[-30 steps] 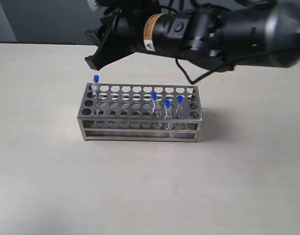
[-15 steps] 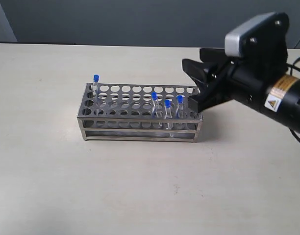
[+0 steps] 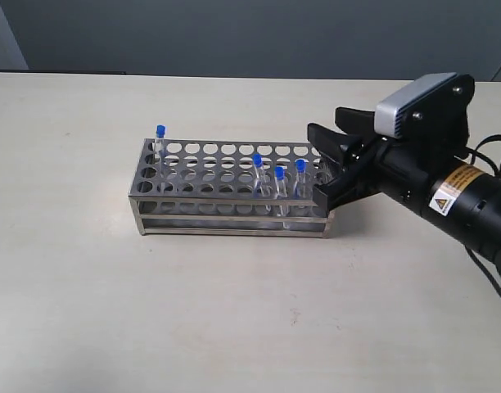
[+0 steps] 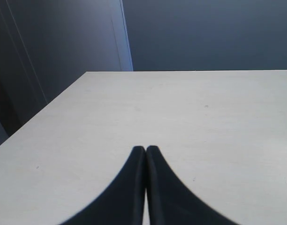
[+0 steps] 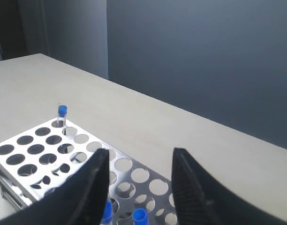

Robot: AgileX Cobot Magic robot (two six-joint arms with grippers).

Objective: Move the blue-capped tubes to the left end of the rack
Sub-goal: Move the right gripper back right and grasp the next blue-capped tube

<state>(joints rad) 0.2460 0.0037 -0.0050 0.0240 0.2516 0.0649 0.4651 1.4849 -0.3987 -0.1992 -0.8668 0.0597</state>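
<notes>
Right gripper (image 3: 316, 164) has swung away from the left end of the long stainless-steel rack (image 3: 226, 209) with round holes in its top plate. Over the last half second it has dropped slightly lower at the rack's right end. Its black fingers are spread wide with nothing between them.

There are four slim clear blue-capped tubes. The lone tube (image 3: 160, 141) stands in the back corner hole at the left end. The other three are bunched near the right end: the rear tube (image 3: 257, 168), the front tube (image 3: 279, 184) and the rightmost tube (image 3: 300, 173). All are upright with caps above the plate.

So one looks placed and three are left. The wide-open fingers at this end are probably lining up on the rightmost tube. The spread lets them straddle a cap, but the neighbouring tubes stand close and could get knocked.

Right wrist view confirms the gap is empty. It shows two blue caps just ahead of the fingers, and the lone tube far down the plate. Exterior view gives the full layout but never shows the left gripper (image 4: 146, 149). Only the left wrist view does: fingers pressed together, holding nothing, over the bare pale table (image 4: 204, 117) with no rack in sight. It is likely parked out of the way.
</notes>
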